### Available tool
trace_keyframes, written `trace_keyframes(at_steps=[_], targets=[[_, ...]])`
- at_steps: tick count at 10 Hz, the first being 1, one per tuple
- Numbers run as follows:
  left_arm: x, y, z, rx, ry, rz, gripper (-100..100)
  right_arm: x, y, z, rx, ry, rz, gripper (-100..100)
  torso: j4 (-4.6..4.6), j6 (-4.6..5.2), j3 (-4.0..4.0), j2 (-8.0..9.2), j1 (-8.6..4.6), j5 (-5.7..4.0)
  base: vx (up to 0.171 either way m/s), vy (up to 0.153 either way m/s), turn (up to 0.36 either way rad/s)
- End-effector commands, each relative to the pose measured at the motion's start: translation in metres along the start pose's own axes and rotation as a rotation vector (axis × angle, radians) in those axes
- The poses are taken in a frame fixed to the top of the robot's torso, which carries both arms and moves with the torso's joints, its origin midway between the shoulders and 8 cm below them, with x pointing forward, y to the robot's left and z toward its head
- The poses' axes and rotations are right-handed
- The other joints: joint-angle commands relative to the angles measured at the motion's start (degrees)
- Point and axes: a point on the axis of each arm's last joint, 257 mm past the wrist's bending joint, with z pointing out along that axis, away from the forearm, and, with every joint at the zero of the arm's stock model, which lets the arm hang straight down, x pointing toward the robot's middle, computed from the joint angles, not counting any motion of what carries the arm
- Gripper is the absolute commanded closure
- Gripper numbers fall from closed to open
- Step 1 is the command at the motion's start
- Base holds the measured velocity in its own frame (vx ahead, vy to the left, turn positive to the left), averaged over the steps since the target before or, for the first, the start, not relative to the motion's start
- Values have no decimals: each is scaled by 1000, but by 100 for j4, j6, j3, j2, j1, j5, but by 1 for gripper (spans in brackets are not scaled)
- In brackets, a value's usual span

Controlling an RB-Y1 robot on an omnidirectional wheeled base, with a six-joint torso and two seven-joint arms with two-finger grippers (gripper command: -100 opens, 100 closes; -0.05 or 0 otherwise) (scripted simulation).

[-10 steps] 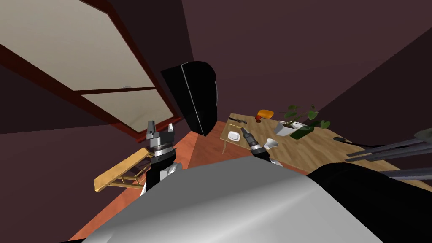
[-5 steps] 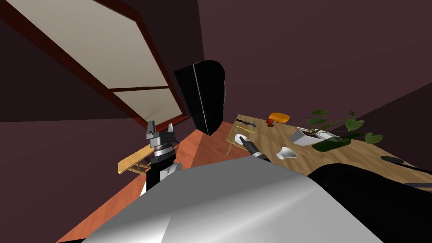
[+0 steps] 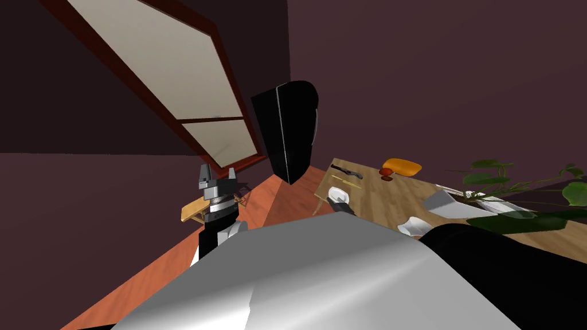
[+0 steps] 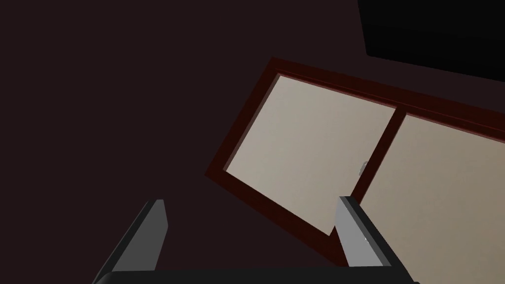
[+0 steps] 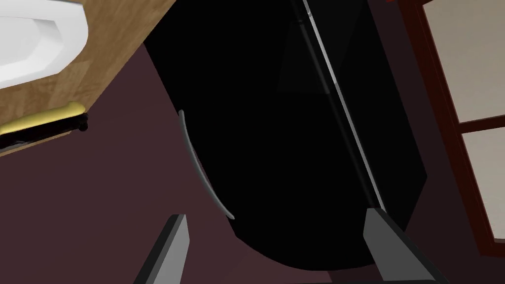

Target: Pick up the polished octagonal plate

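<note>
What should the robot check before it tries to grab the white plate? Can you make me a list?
1. Right tool open: ok, it stands wide apart.
2. Right tool aimed at the white plate: not ok. The plate lies off to its side, and a black fridge faces it.
3. Plate flat on the wooden table: ok.
4. Yellow-handled utensil clear of the plate: ok, wood shows between them.
5. Left tool out of the way: ok, open and away from the table.
</note>
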Motion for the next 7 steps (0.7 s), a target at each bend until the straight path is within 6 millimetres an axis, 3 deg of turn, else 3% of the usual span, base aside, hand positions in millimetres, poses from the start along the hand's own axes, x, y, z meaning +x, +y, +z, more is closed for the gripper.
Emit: trace_keyframes(at_steps=[1,2,4,5,7], targets=[[0,0,0,0,0,0,0,32,-18,-18,40,88,-74,-100,0,0,0,0,0,0,73,34,144],[0,0,0,0,0,0,0,33,-18,-18,38,91,-83,-100,1,-3,3,5,1,0,58,24,109],[0,0,0,0,0,0,0,78,-47,-53,92,236,-199,-100,1,-2,3,5,-5,-1,111,28,240],[0,0,0,0,0,0,0,79,-47,-53,88,242,-216,-100,-1,-4,-5,-10,-1,0,96,18,114],[0,0,0,0,0,0,0,117,-75,-93,125,383,-331,-100,0,-2,1,1,-3,0,92,21,191]])
